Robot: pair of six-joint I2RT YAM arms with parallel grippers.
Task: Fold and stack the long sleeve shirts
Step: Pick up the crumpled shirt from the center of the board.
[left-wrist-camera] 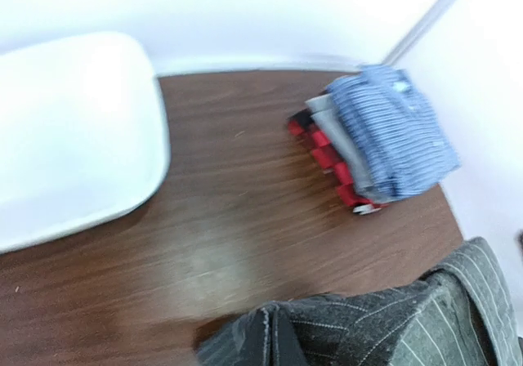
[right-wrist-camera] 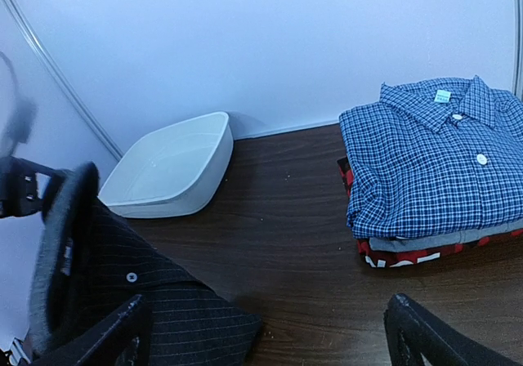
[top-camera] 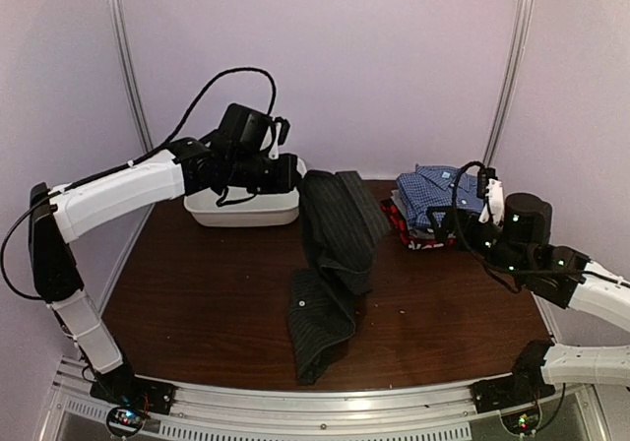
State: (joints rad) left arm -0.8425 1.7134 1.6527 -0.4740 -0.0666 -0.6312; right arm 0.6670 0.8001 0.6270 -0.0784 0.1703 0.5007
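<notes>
Done: stack [right-wrist-camera: 425, 162] of three folded shirts, ahead of right gripper [right-wrist-camera: 265, 305], jaws wide, empty | black pinstriped shirt [top-camera: 330, 254] hangs unfolded under left gripper [top-camera: 301, 177], clamped on it | to do: fold, stack it

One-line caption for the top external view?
Left gripper holds up one end of the black pinstriped shirt; right gripper hangs open beside the stack of folded shirts.

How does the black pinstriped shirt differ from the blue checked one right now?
The black pinstriped shirt is unfolded, draped down to the table from the left gripper; the blue checked shirt is neatly folded. The black one lies mid-table alone; the blue one tops the stack at the right rear. Both are button-up shirts.
</notes>
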